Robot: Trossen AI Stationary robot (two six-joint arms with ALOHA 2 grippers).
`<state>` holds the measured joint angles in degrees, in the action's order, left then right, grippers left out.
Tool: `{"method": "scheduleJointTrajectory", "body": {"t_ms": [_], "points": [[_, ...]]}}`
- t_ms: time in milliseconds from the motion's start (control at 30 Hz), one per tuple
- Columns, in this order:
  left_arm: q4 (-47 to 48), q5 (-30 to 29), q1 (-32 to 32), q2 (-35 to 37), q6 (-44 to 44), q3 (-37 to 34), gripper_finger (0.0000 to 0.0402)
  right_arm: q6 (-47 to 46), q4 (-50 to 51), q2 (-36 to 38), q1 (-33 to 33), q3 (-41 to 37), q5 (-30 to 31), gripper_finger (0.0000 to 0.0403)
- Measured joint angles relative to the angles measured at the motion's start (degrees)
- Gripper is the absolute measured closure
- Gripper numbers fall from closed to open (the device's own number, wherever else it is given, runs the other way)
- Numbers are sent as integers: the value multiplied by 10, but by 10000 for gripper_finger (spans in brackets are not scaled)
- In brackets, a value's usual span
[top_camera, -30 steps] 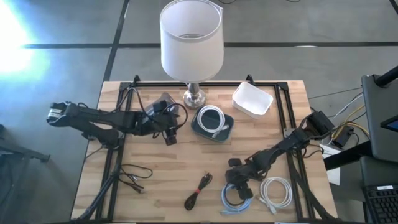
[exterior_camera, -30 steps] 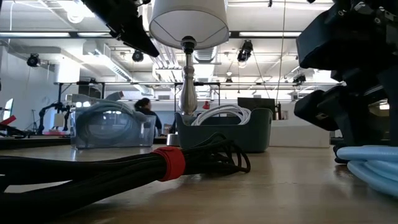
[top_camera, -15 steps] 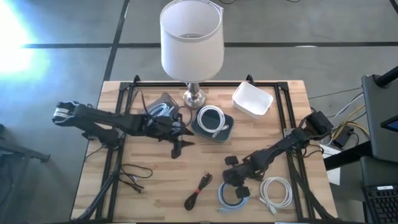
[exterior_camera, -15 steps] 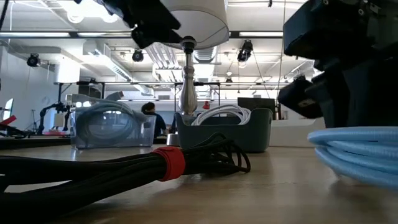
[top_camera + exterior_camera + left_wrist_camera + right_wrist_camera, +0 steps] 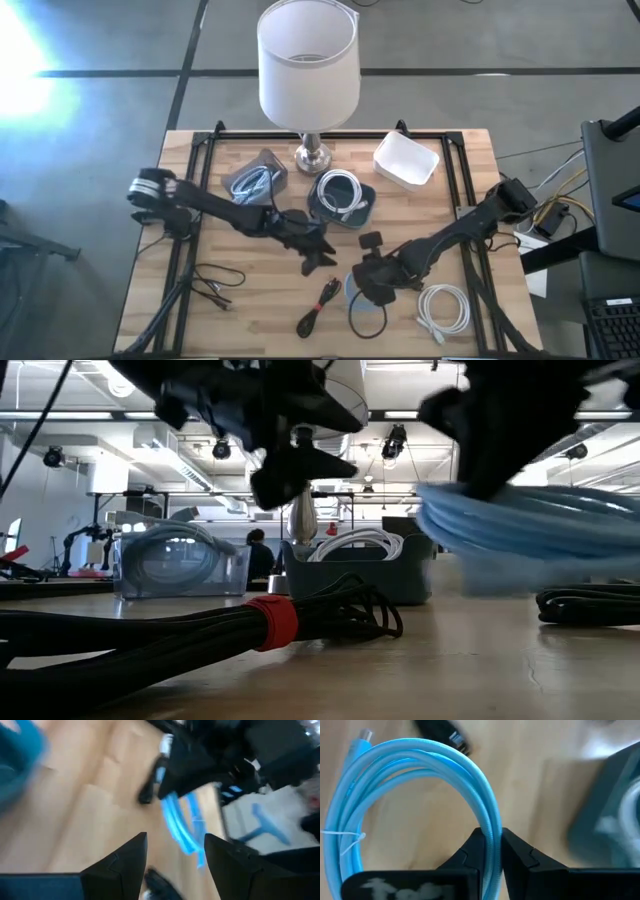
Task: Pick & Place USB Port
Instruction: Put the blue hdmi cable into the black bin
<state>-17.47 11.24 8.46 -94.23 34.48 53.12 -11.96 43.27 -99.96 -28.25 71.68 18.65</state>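
Both arms are dark, nearly black, built of slim straight links joined by thicker rounded joints. The left arm (image 5: pixel 215 208) carries a pale grey-white band at its outer joint near the table's left edge. The right arm (image 5: pixel 455 232) has a blocky, squarish housing at its joint by the table's right edge. The left gripper (image 5: pixel 172 862) ends in two matte black fingers (image 5: pixel 122 865), broad at the root and tapering to blunt, angled tips. The right gripper (image 5: pixel 490 851) shows two black fingers (image 5: pixel 520 860) with bevelled inner edges and a flat black body bearing blurred pale lettering.
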Motion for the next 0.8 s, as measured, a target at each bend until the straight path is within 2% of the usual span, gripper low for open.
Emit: {"method": "scheduleJointTrajectory", "body": {"t_ms": [100,233,400,800], "points": [[-64,41,3,-39,19,0,200,18,2,0,0,18,43,362],[-123,54,4,-76,41,1,200,35,1,0,2,28,73,360],[-122,59,3,-100,48,12,200,51,0,0,2,31,85,360],[-110,67,3,-100,36,39,200,57,-6,0,3,30,93,358]]}}
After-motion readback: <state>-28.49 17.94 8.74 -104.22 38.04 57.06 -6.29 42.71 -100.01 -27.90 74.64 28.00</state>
